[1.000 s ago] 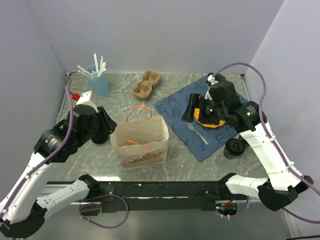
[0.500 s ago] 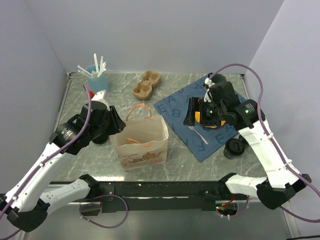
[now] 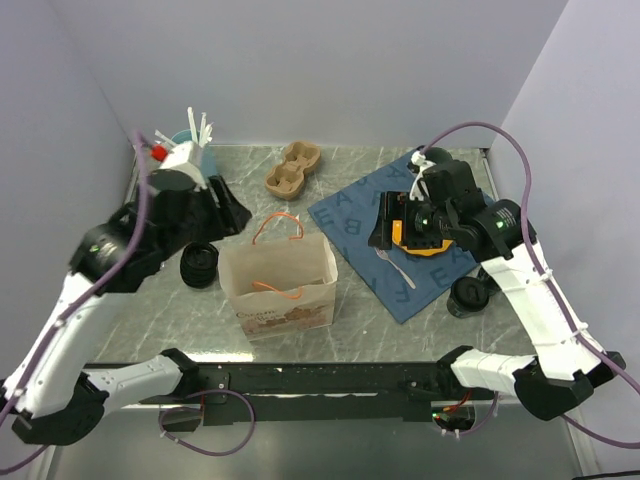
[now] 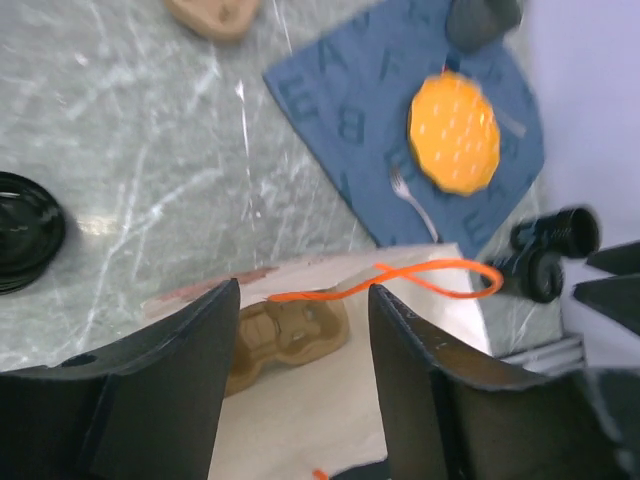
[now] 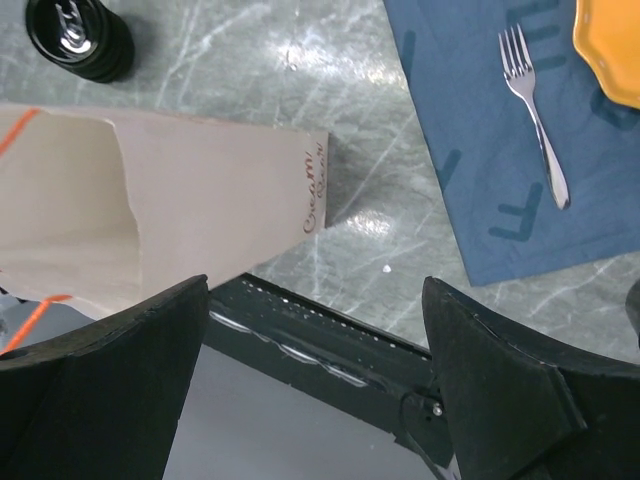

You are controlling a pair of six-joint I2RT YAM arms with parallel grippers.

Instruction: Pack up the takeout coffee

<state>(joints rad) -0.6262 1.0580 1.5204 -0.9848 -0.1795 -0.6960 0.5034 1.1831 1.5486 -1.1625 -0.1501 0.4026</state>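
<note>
Okay, top view first. A stack of black lids stood on the table [image 3: 350, 320], just left of the paper bag [image 3: 280, 285], and packing wasn't done. My left pincer [image 3: 228, 205] hung above and behind the lids, clear of them. My right pincer [image 3: 382, 222] hovered over the blue cloth [image 3: 345, 215], next to the orange plate [image 3: 420, 238] and the fork [image 3: 395, 265], well apart from the lids. A second dark object sat at the cloth's near corner; I couldn't tell what it was.

Left wrist view: the fingers were spread with nothing between them. The bag's orange handle [image 4: 400, 278] lay below the gap, and the stack of lids showed only as a black round at the left edge.

Right wrist view: the fingers were spread wide and empty. The stack of lids sat in the top left corner beyond the bag. It was small and black, with stacked ribs down the side, a round dark rim and a glossy top with a pale mark.

Handling, my guess: it's light, with thin walls that would dent under a hard squeeze, and it could come apart if tipped. The ribs should give grip, so I'd pinch the ribbed side just under the rim, gently, and keep it upright.
</note>
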